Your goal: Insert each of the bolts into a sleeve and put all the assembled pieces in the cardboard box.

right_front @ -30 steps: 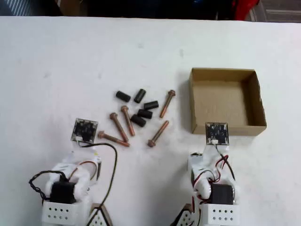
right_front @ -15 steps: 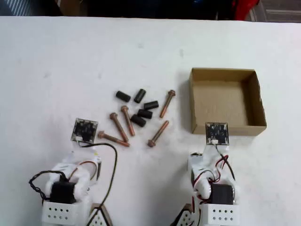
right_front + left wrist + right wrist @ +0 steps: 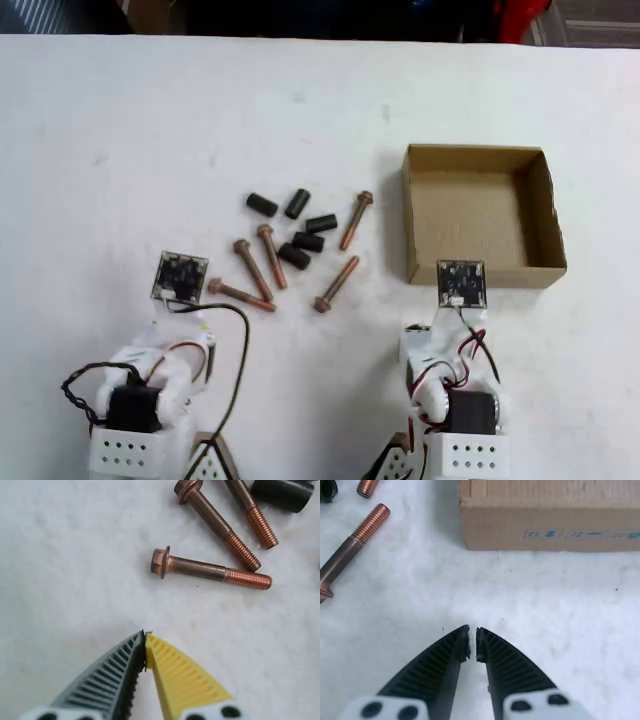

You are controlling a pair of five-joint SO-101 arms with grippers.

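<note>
Nothing has moved in the last second. Both arms stay at the near edge of the table [image 3: 150, 120]. The five bolts [image 3: 270, 256] and five sleeves [image 3: 308, 241] lie mixed in a loose bunch between the arms and the far side, just as before. The box [image 3: 410, 215] sits to the right of them, empty.

So the job has not started. No bolt is in a sleeve yet.

The left gripper [image 3: 145, 635] has its tips pressed together and holds nothing. The right gripper [image 3: 472, 642] has only a thin crack between its tips and holds nothing too.

The box wall has some blue print [image 3: 580, 533], too small to read.
</note>
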